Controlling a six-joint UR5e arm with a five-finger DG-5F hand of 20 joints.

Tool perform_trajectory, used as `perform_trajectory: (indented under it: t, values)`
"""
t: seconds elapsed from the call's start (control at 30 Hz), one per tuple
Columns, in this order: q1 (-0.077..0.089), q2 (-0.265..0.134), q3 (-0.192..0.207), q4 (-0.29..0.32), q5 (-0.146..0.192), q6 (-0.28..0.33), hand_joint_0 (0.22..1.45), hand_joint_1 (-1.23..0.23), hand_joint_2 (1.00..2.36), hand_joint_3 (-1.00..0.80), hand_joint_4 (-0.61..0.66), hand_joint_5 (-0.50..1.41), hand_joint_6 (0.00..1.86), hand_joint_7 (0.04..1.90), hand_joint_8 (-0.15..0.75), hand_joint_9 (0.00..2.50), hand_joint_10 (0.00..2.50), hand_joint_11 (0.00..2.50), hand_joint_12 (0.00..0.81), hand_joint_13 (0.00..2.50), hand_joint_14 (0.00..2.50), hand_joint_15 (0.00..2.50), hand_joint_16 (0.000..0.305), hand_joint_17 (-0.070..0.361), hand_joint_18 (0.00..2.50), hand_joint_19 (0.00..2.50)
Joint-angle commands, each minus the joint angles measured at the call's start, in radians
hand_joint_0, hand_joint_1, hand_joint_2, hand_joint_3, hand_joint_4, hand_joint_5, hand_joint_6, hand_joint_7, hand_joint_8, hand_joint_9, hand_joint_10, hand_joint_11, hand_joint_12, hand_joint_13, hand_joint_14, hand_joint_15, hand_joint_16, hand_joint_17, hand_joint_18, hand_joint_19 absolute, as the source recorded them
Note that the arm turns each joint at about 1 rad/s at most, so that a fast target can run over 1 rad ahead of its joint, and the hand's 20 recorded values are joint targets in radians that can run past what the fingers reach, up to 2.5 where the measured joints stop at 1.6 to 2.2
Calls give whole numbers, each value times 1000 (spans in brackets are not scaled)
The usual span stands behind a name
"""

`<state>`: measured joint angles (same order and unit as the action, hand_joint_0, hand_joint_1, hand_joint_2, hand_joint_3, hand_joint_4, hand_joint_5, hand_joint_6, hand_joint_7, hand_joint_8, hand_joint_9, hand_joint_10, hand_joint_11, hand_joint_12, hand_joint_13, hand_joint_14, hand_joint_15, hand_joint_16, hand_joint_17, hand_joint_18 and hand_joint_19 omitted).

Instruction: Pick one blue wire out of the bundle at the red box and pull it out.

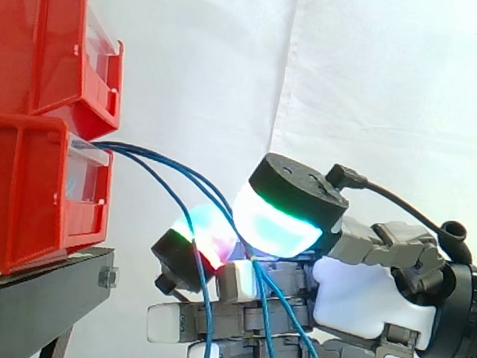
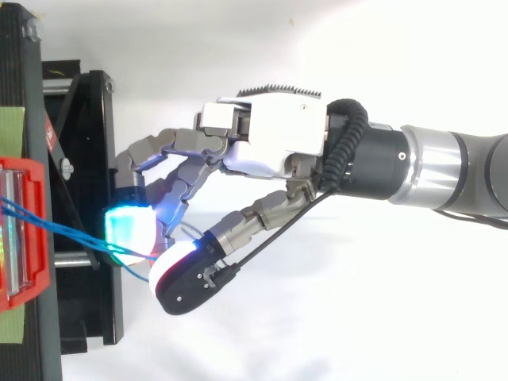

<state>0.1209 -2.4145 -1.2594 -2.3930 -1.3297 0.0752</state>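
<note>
Blue wires [image 1: 178,168], thin and arcing, sit pinched between hand's [image 2: 274,135] rounded pads [image 1: 276,227].

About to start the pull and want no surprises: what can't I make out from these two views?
1. Side view: the glowing pads of the fingers cover the pinch on the blue wires, so how many are held is unclear.
2. Side view: the wires' lower ends are cut off by the bottom edge.
3. Side view: where the wires start inside the lower red bin is hidden by its front.
</note>
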Motion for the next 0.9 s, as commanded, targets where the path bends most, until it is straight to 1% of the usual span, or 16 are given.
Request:
perform_trajectory:
  t: [0.0,0.17,0.23,0.3,0.5,0.6,0.7,0.73,0.87]
  values:
    - [0,0,0,0,0,0,635,-806,1010,-269,379,-112,675,1273,309,1005,20,678,397,671,14,382,54,122,649,530]
    - [0,0,0,0,1,-3,612,-769,1010,-237,364,-107,683,1258,320,1028,18,684,412,682,13,384,57,128,669,529]
    - [0,0,-2,0,1,-3,607,-764,1010,-228,335,-109,693,1250,324,1030,19,698,414,683,14,387,58,130,670,535]
    - [0,0,-2,0,1,-3,601,-759,1010,-226,333,-113,713,1221,328,1033,20,698,422,684,13,383,59,132,676,532]
    - [0,0,0,0,0,0,587,-774,1009,-235,273,-136,801,1130,325,1029,19,723,422,681,13,389,59,133,672,531]
    - [0,0,-2,3,-2,0,578,-788,1009,-268,252,-141,812,1128,323,1021,20,726,419,670,14,396,58,132,652,545]
    - [-1,0,-2,3,-2,-2,561,-808,1009,-338,214,-156,827,1116,298,981,22,745,388,633,15,402,53,119,592,574]
    - [-1,0,-2,3,-2,-2,558,-824,1009,-350,215,-157,828,1116,296,978,20,746,389,632,16,404,53,119,591,574]
    - [-1,0,-2,3,-3,-2,605,-912,1004,-439,202,-162,844,1089,279,958,22,756,377,623,15,397,51,114,575,554]
